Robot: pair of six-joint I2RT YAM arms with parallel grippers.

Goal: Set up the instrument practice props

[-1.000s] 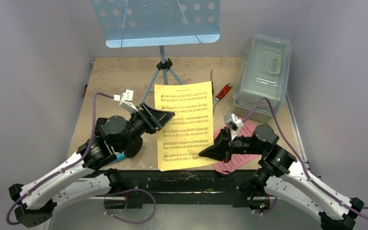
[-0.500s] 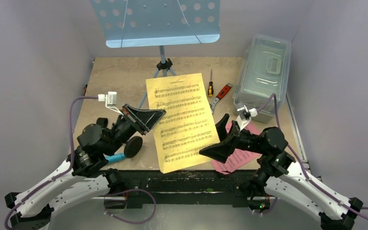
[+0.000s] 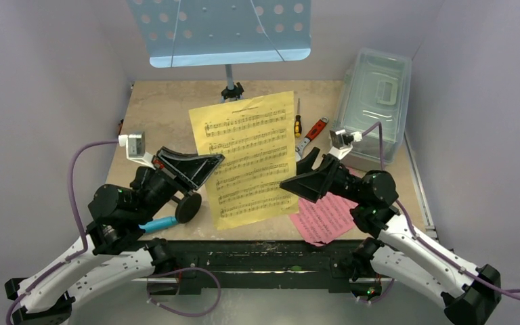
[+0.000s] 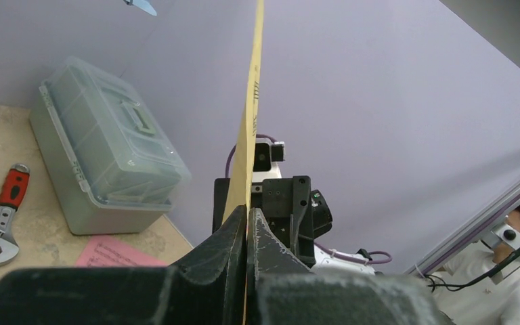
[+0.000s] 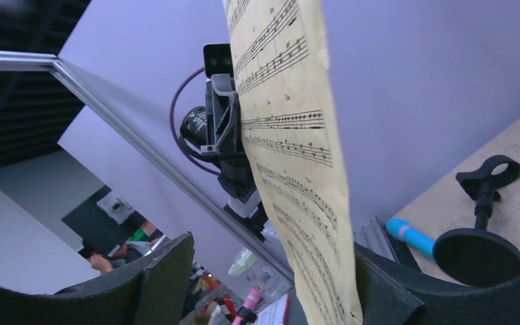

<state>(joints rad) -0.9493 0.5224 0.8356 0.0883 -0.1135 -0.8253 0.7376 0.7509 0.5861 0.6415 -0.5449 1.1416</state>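
Observation:
The yellow sheet-music page hangs above the table, tilted, its top near the stand's pole. My left gripper is shut on the page's left edge; in the left wrist view the jaws pinch the yellow page edge-on. At the page's right edge my right gripper stands open. In the right wrist view the yellow page hangs loose between that gripper's spread fingers, close to the right one. The pink page lies flat under the right arm. The light blue music stand stands at the back. The cyan microphone and black mic stand lie by the left arm.
A clear lidded box sits at the back right. A screwdriver and a red-handled wrench lie between it and the yellow page. Purple walls close in the table's left, right and back sides.
The left gripper shut on the yellow page and raised it, swinging it back and left. The right gripper let go, opened, and rose toward the page's right edge.

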